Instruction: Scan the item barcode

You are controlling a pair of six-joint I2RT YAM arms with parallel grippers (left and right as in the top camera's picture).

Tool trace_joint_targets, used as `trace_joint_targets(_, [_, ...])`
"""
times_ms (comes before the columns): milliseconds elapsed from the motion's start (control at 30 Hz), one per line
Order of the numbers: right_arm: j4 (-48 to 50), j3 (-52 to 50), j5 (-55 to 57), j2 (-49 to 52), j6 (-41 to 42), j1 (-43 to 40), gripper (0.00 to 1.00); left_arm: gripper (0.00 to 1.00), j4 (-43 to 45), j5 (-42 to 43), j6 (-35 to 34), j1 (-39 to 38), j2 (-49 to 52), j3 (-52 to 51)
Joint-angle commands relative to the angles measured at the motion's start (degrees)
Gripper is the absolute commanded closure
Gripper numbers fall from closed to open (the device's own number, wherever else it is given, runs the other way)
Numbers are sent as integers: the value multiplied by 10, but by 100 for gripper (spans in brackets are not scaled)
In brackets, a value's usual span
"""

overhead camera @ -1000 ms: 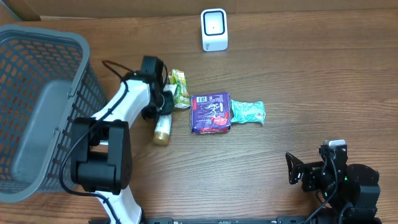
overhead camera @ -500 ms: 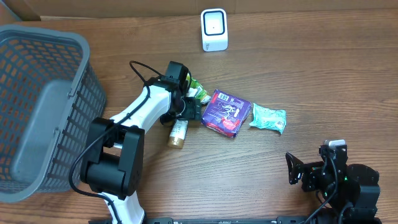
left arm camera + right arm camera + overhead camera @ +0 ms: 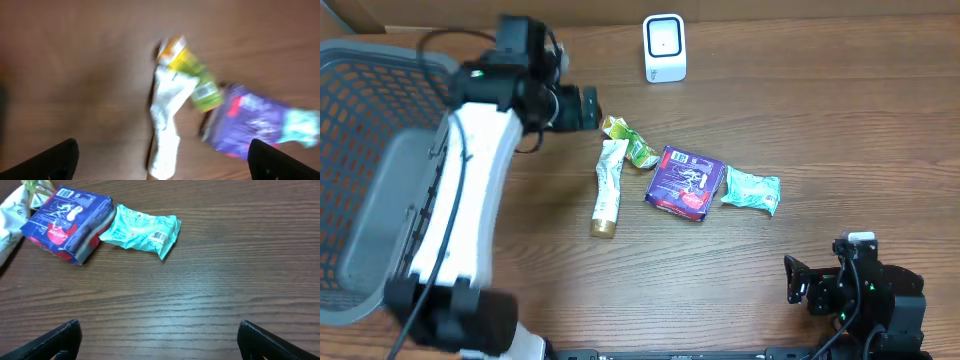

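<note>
A white scanner (image 3: 665,47) stands at the back of the table. Four items lie in a row mid-table: a white tube (image 3: 608,188), a green-yellow packet (image 3: 630,143), a purple packet (image 3: 686,181) and a teal packet (image 3: 752,190). My left gripper (image 3: 585,107) hangs open and empty above the table, back-left of the items. Its blurred wrist view looks down on the tube (image 3: 167,120), the green-yellow packet (image 3: 197,80) and the purple packet (image 3: 245,122). My right gripper (image 3: 798,283) rests open and empty at the front right, with the teal packet (image 3: 142,227) and the purple packet (image 3: 70,217) ahead of it.
A large grey mesh basket (image 3: 380,170) takes up the left side of the table, right beside the left arm. A cardboard edge runs along the back behind the scanner.
The left gripper dragged the items to the right, then opened and rose away to the back left. The tube now lies free on the table. The right arm has moved slightly.
</note>
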Motion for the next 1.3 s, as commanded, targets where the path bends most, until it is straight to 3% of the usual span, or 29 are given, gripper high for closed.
trace_joint_targets(0, [3, 11, 11, -1, -5, -1, 0, 0, -7, 5, 29, -4, -78, 59])
trace_joint_targets(233, [-1, 11, 82, -1, -29, -1, 0, 0, -14, -2, 37, -4, -139, 61])
trace_joint_targets(533, [1, 11, 84, -1, -29, -1, 0, 0, -43, -101, 36, 6, -164, 70])
trace_joint_targets(933, [61, 11, 84, -1, -29, -1, 0, 0, -116, -104, 6, 177, -214, 94])
trace_joint_targets(1267, [173, 11, -120, -1, -24, -1, 0, 0, -119, -96, -17, 228, -158, 94])
